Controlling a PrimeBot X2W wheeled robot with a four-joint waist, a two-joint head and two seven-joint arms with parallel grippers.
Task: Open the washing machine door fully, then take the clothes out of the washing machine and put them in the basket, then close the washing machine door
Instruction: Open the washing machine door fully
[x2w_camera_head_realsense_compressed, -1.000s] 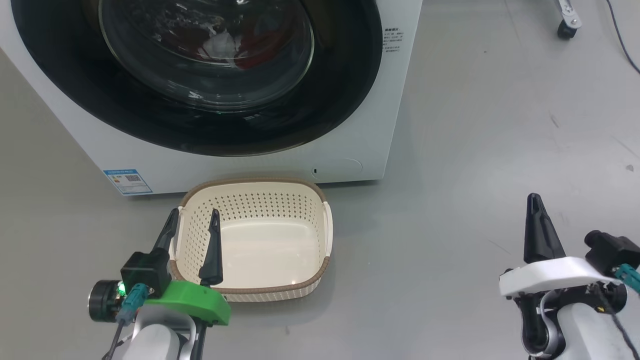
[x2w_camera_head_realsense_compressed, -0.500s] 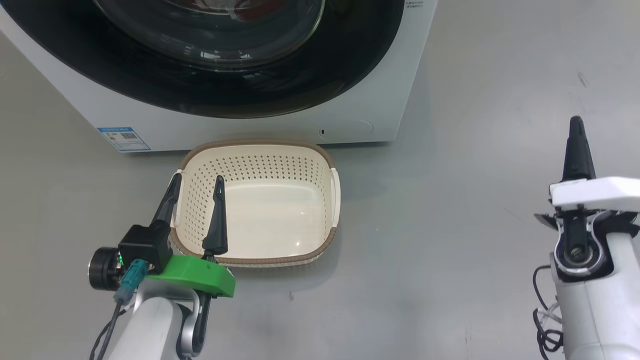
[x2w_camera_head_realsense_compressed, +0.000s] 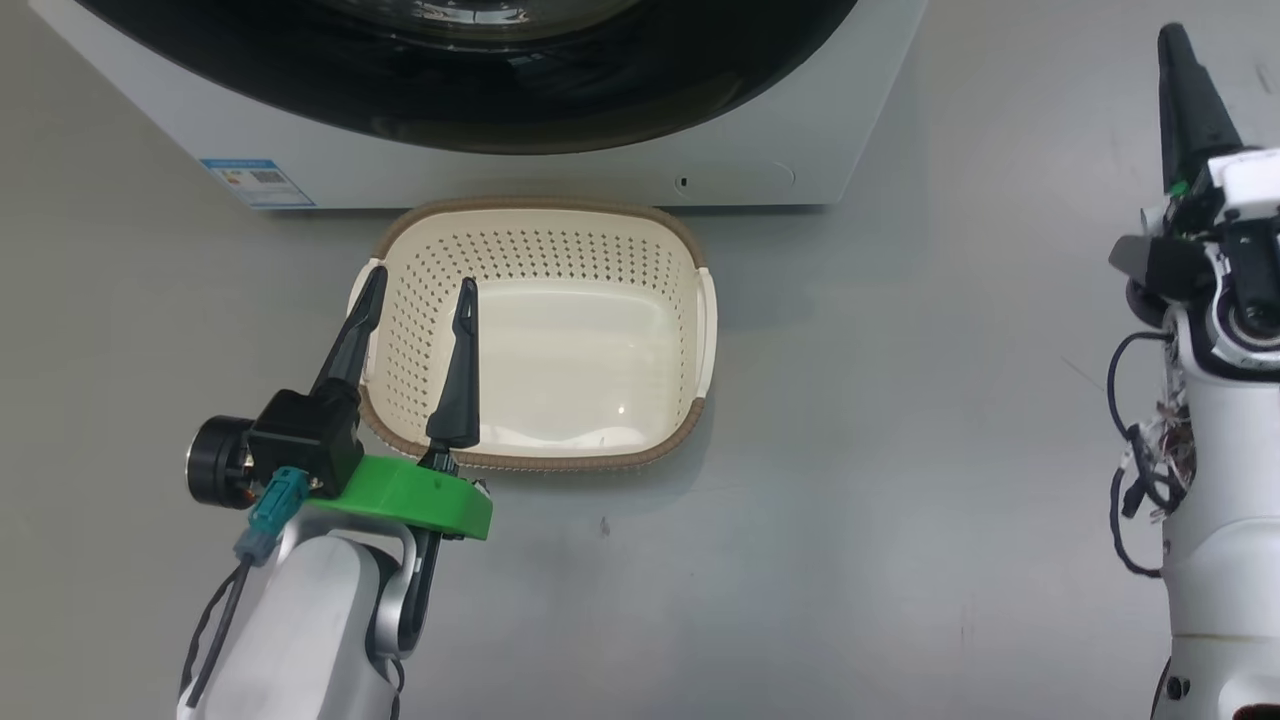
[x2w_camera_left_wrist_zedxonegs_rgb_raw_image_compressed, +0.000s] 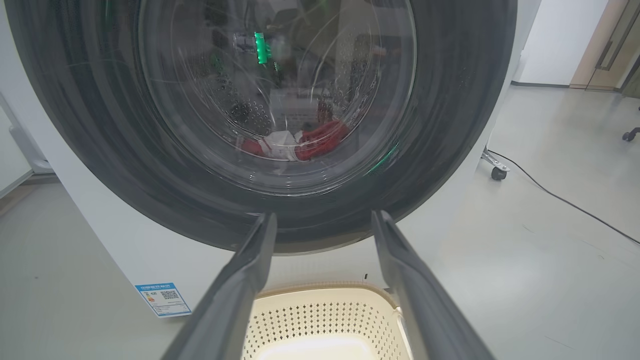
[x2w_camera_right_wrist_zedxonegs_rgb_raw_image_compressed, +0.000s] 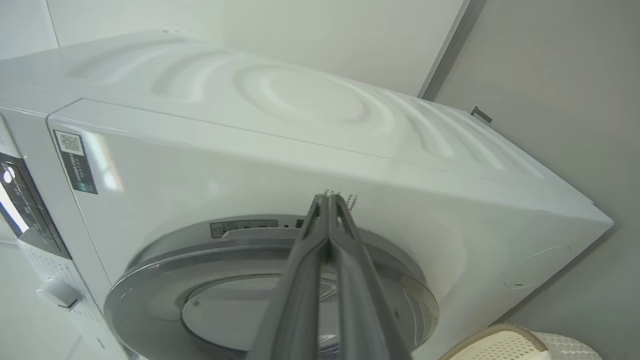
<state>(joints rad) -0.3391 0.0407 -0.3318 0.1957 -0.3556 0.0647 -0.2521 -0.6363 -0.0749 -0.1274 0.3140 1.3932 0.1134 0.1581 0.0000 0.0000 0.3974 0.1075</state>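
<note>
The white washing machine (x2w_camera_head_realsense_compressed: 560, 175) stands at the top of the head view, its glossy black door (x2w_camera_head_realsense_compressed: 480, 90) shut. Through the door glass (x2w_camera_left_wrist_zedxonegs_rgb_raw_image_compressed: 280, 100) in the left wrist view, red and white clothes (x2w_camera_left_wrist_zedxonegs_rgb_raw_image_compressed: 320, 142) lie low in the drum. The cream basket (x2w_camera_head_realsense_compressed: 540, 207) sits on the floor right in front of the machine, with nothing in it. My left gripper (x2w_camera_head_realsense_compressed: 421, 283) hangs open over the basket's left side, pointing at the door (x2w_camera_left_wrist_zedxonegs_rgb_raw_image_compressed: 100, 125). My right gripper (x2w_camera_head_realsense_compressed: 1172, 40) is shut, raised at the far right; its joined fingertips (x2w_camera_right_wrist_zedxonegs_rgb_raw_image_compressed: 327, 197) point at the machine's front beside the door (x2w_camera_right_wrist_zedxonegs_rgb_raw_image_compressed: 200, 260).
Grey floor lies open to the right of the basket. A caster wheel (x2w_camera_left_wrist_zedxonegs_rgb_raw_image_compressed: 496, 172) and a black cable (x2w_camera_left_wrist_zedxonegs_rgb_raw_image_compressed: 565, 200) lie on the floor right of the machine. A blue label (x2w_camera_head_realsense_compressed: 258, 182) marks its lower left corner. The control panel (x2w_camera_right_wrist_zedxonegs_rgb_raw_image_compressed: 20, 200) shows at the left.
The head camera has dipped, so the machine slid up the picture. My right arm rose and moved forward, its gripper turning. The left gripper stayed open over the basket.
</note>
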